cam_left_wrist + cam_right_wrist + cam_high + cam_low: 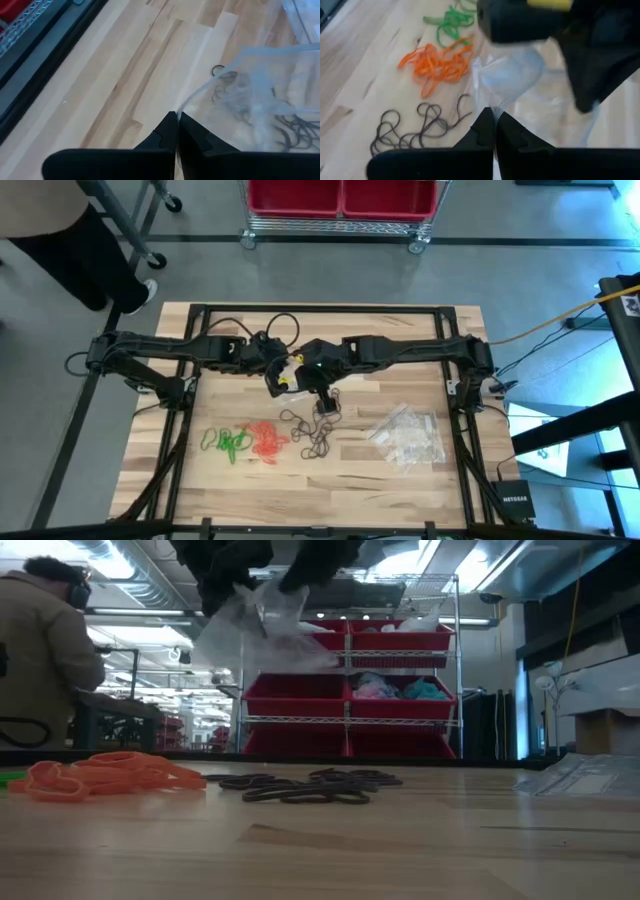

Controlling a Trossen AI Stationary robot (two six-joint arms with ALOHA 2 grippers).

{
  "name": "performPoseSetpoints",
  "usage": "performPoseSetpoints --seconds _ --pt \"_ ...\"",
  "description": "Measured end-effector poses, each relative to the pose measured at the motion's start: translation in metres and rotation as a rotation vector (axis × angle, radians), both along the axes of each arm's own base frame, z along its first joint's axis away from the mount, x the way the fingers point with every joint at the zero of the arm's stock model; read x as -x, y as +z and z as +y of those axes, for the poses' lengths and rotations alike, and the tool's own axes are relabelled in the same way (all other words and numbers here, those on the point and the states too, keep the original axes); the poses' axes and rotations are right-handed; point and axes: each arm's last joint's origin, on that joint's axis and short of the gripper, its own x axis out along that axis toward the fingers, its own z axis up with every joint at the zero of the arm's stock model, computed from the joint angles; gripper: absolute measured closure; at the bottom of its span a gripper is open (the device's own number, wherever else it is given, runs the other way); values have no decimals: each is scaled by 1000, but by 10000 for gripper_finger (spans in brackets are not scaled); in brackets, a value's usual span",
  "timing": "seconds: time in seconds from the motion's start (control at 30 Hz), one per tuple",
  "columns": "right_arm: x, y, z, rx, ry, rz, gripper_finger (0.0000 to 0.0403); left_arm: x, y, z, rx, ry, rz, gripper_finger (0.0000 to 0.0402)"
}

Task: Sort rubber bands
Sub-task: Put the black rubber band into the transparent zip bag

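Clear bag [262, 628] being held up between left gripper [176, 120] and right gripper [494, 116], jaws clamped on its edges.
Mouth should be pulled wide over black rubber bands [312, 430]; orange [266, 440] and green [232, 442] piles are lying beside.

— Where do the cameras sit?
— One looks straight down on the whole bench [420, 470]. One sits at bench-top level, facing the red bins [345, 695].
— And the wrists?
— Both close, looking down; all views share the black bands [415, 127].
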Motion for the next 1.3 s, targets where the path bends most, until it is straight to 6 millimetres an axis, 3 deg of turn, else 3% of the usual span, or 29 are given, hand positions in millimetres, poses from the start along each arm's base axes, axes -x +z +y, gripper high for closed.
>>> performPoseSetpoints --seconds 0.33,0.47,0.73,0.93,1.13,1.3 --pt "-3 -58 -9 -264 -51 -27 403 -1 1 0 -37 -21 4 402" --pt "-2 -69 -16 -298 -78 -43 403 0 1 1 -80 -37 23 402" --pt "-3 -73 -17 -196 -134 -68 403 -1 1 -1 1 -59 -3 400" --pt "-3 -72 -17 -187 -140 -80 403 5 8 4 50 -17 -40 347" --pt "-3 -72 -18 -173 -134 -83 403 17 34 5 77 -7 -94 297" --pt "-4 -72 -18 -144 -127 -89 403 12 53 -1 218 -206 -256 283"
